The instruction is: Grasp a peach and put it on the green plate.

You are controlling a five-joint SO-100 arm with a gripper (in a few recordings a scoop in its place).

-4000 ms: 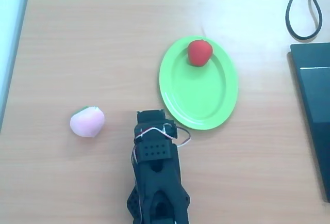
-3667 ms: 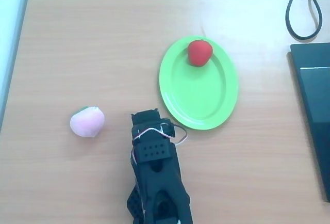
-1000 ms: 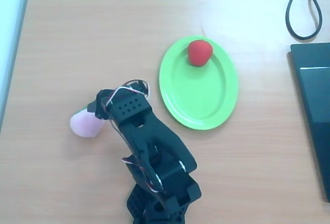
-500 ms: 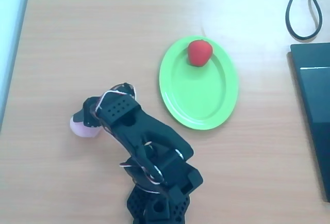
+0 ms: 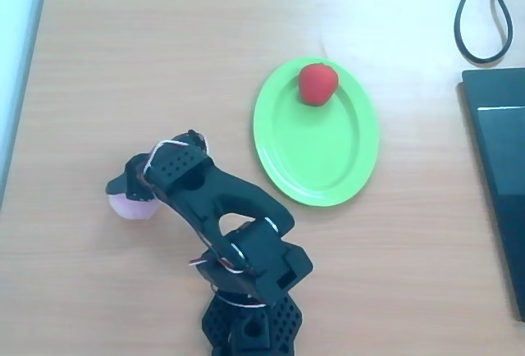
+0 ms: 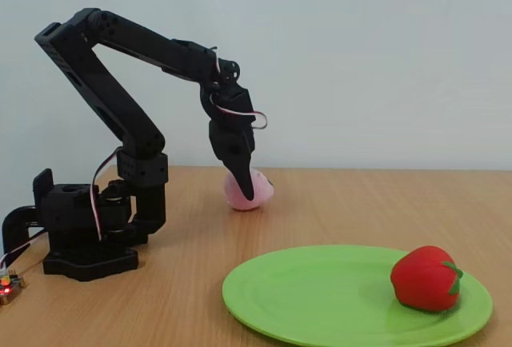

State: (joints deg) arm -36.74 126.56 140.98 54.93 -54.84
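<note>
The pale pink peach (image 5: 130,207) lies on the wooden table at the left, its upper part covered by my black gripper (image 5: 127,189). In the fixed view the gripper (image 6: 245,188) points straight down, with one finger (image 6: 240,173) in front of the peach (image 6: 258,191), which rests on the table. The other finger is hidden, so the gap between the jaws cannot be made out. The lime-green oval plate (image 5: 320,159) sits to the right of the arm, and shows in the fixed view as the green plate (image 6: 320,293) in the foreground.
A small red fruit (image 5: 317,83) sits at the far end of the plate, and is the red fruit (image 6: 426,277) in the fixed view. A black flat device (image 5: 500,175) and a black cable (image 5: 484,11) lie at the right edge. The arm's base (image 5: 246,323) stands at the bottom.
The arm has swung left from beside the plate and reached out over the peach. In the last second the gripper moved further left and lower onto it.
</note>
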